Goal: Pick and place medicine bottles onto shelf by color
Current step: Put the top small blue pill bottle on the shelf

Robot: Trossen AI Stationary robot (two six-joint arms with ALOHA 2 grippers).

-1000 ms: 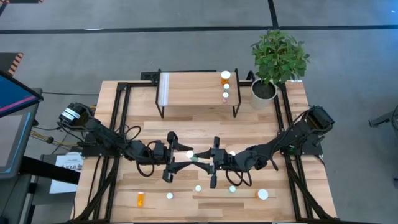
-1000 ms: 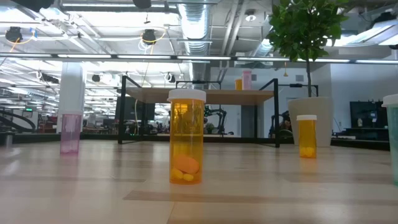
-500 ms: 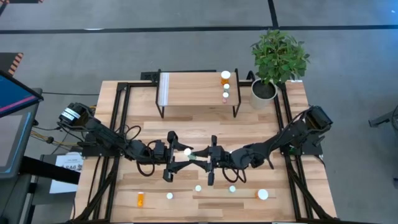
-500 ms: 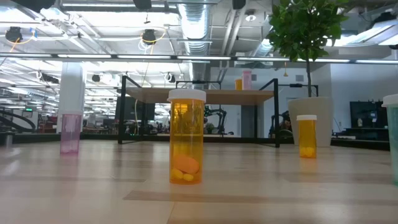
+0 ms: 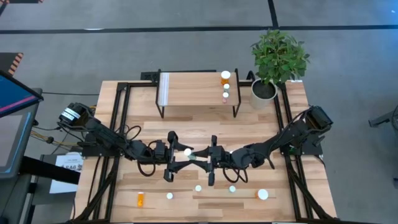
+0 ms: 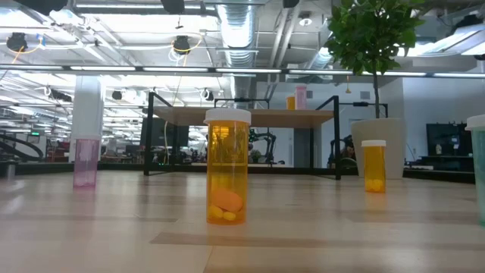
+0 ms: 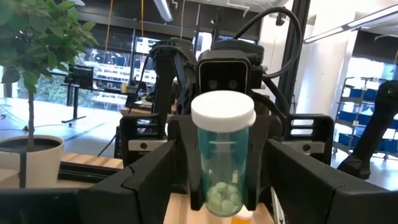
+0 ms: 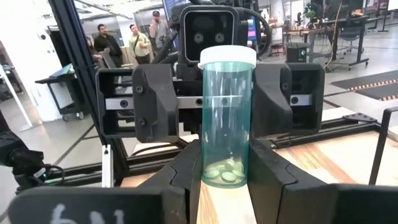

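Observation:
A green medicine bottle (image 5: 194, 157) with a white cap stands upright between my two grippers, which face each other over the middle of the table. My right gripper (image 5: 200, 158) is shut on it, as the right wrist view (image 8: 225, 186) shows. My left gripper (image 5: 185, 157) is open. Its fingers stand wide on either side of the bottle (image 7: 222, 162) without touching it. The shelf (image 5: 193, 90) stands at the far side, with three bottles (image 5: 226, 86) in a row at its right end. My right gripper pinches the green bottle's lower body (image 8: 225, 168) between its two fingers (image 8: 180, 177). The fingers come level from the table's right side. The bottle stands upright in the hold, cap up, with pills at its bottom.
Several bottles stand on the near part of the table (image 5: 198, 188), (image 5: 232, 188), (image 5: 263, 195), and an orange one (image 5: 140, 199) lies at the near left. One white cap (image 5: 186, 151) shows by the left gripper. A potted plant (image 5: 263, 90) stands right of the shelf. People stand in the room behind (image 8: 112, 43).
My right gripper has gone a little toward the table's left, toward my left gripper, carrying the green bottle upright. My left gripper has kept open.

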